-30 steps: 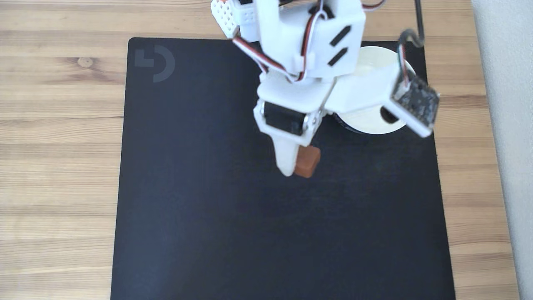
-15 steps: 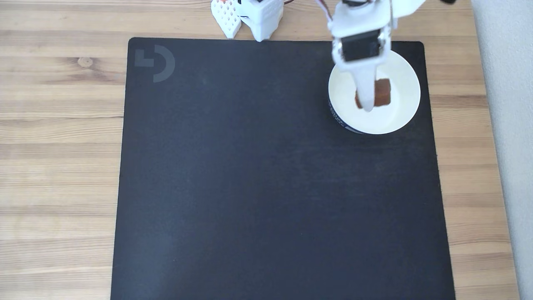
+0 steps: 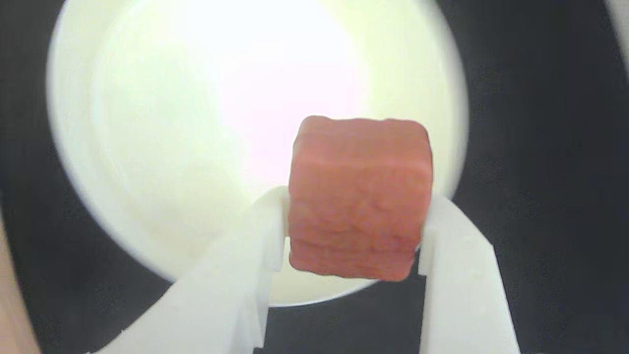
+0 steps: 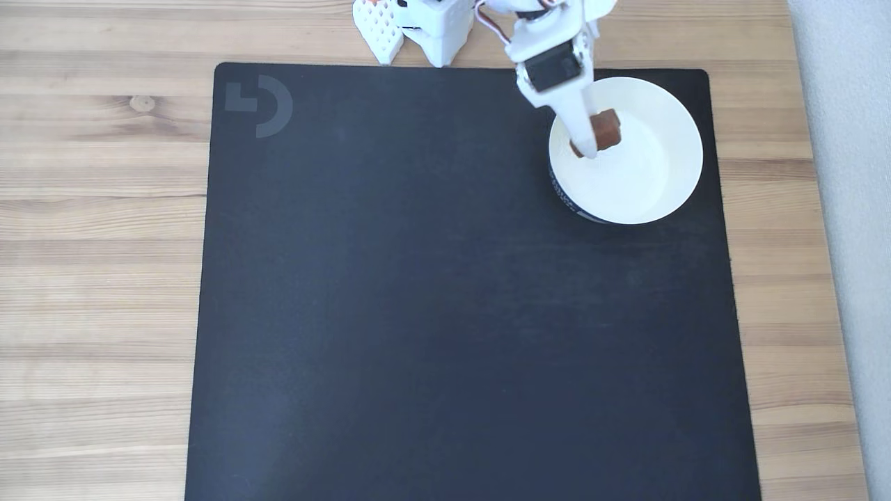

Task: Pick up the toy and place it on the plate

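The reddish-brown toy (image 3: 360, 196) is clamped between my two white fingers (image 3: 255, 236) in the wrist view, held above the white plate (image 3: 162, 147). In the fixed view my gripper (image 4: 592, 142) is shut on the toy (image 4: 607, 130) over the left part of the round white plate (image 4: 647, 174), which stands at the mat's upper right corner. The toy does not touch the plate's floor.
A large black mat (image 4: 445, 292) covers the wooden table (image 4: 97, 243). The arm's white base (image 4: 424, 28) stands at the mat's far edge. A pale wall strip (image 4: 849, 209) runs down the right side.
My gripper carried the toy from the mat's middle up and right to the plate, then shifted left and farther back over the plate's left part.
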